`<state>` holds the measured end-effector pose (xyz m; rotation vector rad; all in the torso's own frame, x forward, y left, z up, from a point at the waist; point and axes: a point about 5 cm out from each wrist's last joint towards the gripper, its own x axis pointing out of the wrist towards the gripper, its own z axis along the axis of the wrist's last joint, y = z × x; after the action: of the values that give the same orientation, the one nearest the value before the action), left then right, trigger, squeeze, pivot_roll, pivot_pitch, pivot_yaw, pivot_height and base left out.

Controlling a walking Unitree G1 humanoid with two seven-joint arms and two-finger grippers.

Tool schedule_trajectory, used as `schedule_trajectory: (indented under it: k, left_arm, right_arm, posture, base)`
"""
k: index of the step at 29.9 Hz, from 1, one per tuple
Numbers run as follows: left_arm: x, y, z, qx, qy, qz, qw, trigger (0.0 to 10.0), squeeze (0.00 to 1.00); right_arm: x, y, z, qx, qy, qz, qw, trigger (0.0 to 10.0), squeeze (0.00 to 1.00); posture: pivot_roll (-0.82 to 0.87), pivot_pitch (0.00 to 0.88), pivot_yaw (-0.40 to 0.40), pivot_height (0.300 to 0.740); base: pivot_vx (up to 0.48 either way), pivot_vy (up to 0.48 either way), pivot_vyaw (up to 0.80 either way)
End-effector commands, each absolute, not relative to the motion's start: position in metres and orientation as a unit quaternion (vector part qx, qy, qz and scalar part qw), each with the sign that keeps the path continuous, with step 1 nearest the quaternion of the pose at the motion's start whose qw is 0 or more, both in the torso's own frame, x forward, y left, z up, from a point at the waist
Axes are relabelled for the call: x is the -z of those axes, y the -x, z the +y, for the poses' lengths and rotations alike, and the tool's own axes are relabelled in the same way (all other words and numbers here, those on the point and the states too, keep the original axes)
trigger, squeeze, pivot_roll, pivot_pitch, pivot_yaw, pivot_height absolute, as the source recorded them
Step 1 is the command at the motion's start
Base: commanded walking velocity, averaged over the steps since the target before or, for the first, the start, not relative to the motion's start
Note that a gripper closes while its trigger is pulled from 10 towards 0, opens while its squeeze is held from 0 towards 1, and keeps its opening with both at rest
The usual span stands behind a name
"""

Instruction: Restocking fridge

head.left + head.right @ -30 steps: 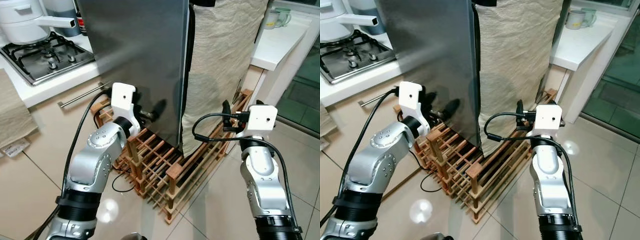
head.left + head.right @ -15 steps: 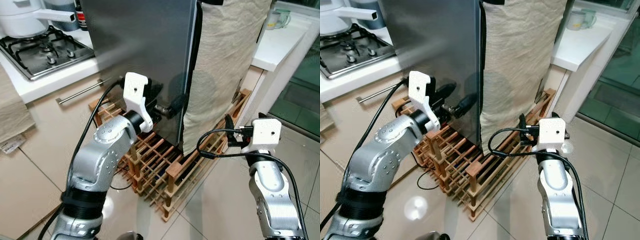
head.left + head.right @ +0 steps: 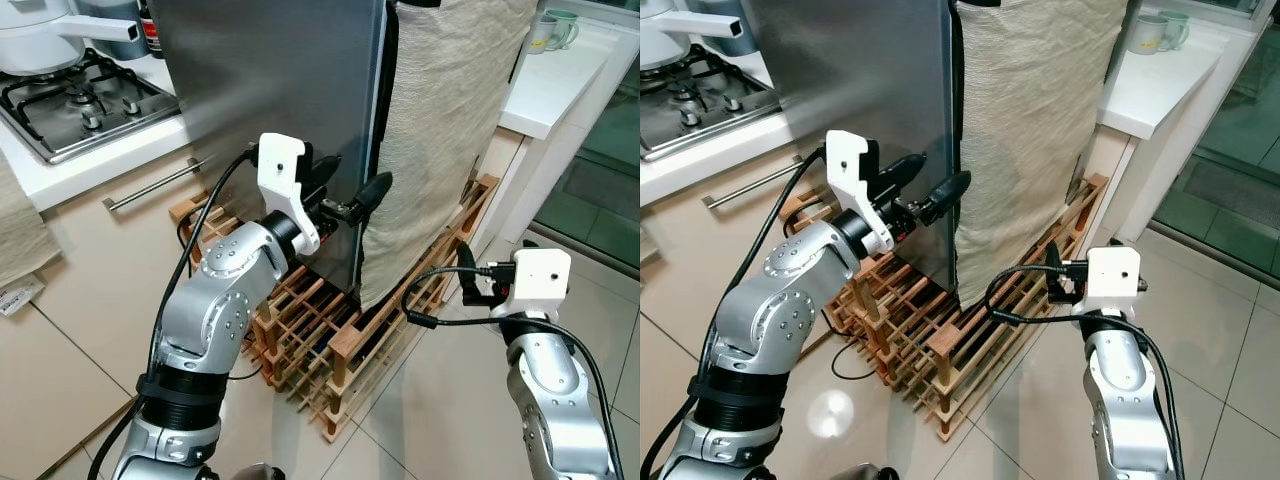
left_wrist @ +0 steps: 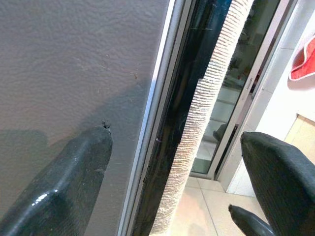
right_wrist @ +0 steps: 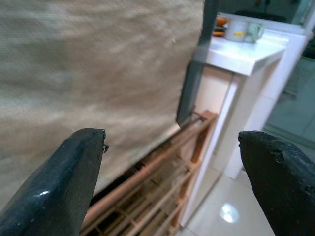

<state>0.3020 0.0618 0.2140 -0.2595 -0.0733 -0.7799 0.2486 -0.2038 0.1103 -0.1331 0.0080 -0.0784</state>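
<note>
In the left eye view, your left gripper (image 3: 358, 195) is raised with its two black fingers spread apart and holding nothing, and its tips are just beside the front edge of the tall grey steel fridge (image 3: 270, 90), where the dark gap of the door runs down. Just past the gripper hangs the beige woven cloth (image 3: 440, 110) over the fridge's side, and below it stands the low wooden slatted rack (image 3: 330, 330) on the tiled floor. In the right eye view, your right gripper (image 3: 1052, 280) is lower, near the bottom of the cloth and above the rack; I cannot tell there if it is spread. In the left wrist view, the edge of the door lies between the two fingertips (image 4: 74, 172), so one finger could slide on the smooth steel, or catch the cloth instead of the door. In the right wrist view, the fingers (image 5: 59, 167) are wide apart and empty, the cloth close before them; if you push forward, they may snag it or hit the rack.
</note>
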Motion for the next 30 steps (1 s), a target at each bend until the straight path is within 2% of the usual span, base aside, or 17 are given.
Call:
schedule_trajectory:
  k: [1,16,20,30]
  left_arm:
    - [-0.217,-0.299,0.058,0.393,0.124,-0.04,0.91,10.0,0.0]
    - [-0.216,-0.3,0.05,0.414,0.121,-0.037,0.902,10.0,0.0]
    - [-0.213,-0.3,0.043,0.436,0.12,-0.027,0.892,10.0,0.0]
    - [-0.21,-0.304,0.04,0.429,0.127,-0.02,0.894,10.0,0.0]
  right_arm:
    - [-0.106,-0.247,-0.209,0.04,0.073,0.019,0.996,10.0,0.0]
    - [-0.109,-0.254,-0.2,0.026,0.072,0.008,0.997,10.0,0.0]
    - [-0.11,-0.258,-0.199,0.022,0.074,0.003,0.997,10.0,0.0]
    - [-0.114,-0.26,-0.196,0.021,0.075,-0.007,0.997,10.0,0.0]
  posture:
    - [-0.09,0.0,0.043,0.74]
    - [-0.09,0.0,0.035,0.74]
    - [-0.1,0.0,0.038,0.74]
    - [-0.1,0.0,0.043,0.74]
  base:
    - [0.0,0.0,0.0]
    - [0.0,0.0,0.0]
    - [0.0,0.0,0.0]
    - [0.0,0.0,0.0]
